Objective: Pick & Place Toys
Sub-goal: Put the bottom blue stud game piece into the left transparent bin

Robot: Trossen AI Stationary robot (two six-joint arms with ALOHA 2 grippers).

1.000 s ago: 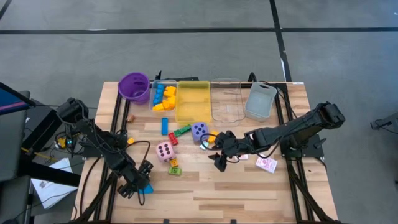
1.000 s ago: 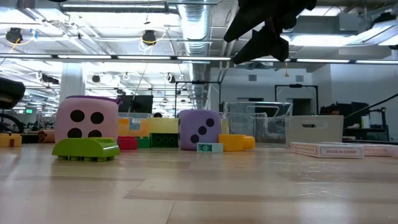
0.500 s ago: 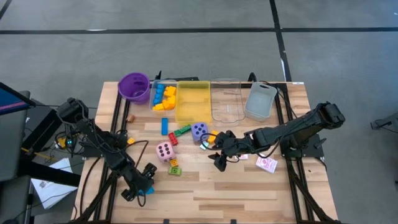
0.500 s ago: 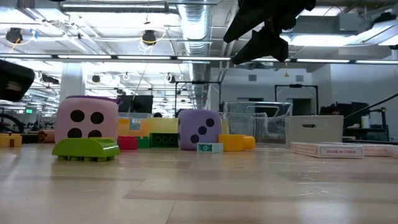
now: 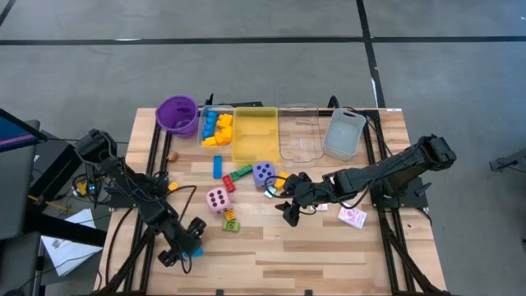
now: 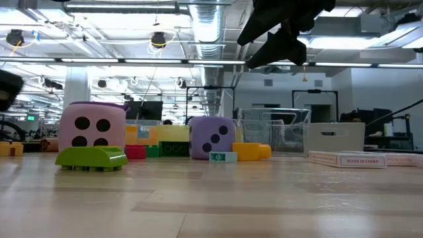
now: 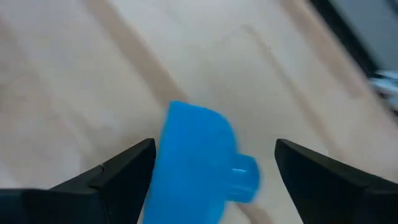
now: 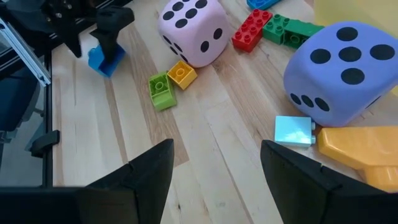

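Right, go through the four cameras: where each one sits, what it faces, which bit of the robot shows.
High view: above the table, looking straight down; both arms show, left pincer near the front-left, right pincer mid-table.
Low view: at tabletop height, looking level past the pink die into the room; a dark arm hangs at the top.
Left wrist view: on the left arm, facing a blue block between its open fingers.
Right wrist view: on the right arm, facing the toys; its fingers show.
Shared: right wrist and low views both show the purple die.
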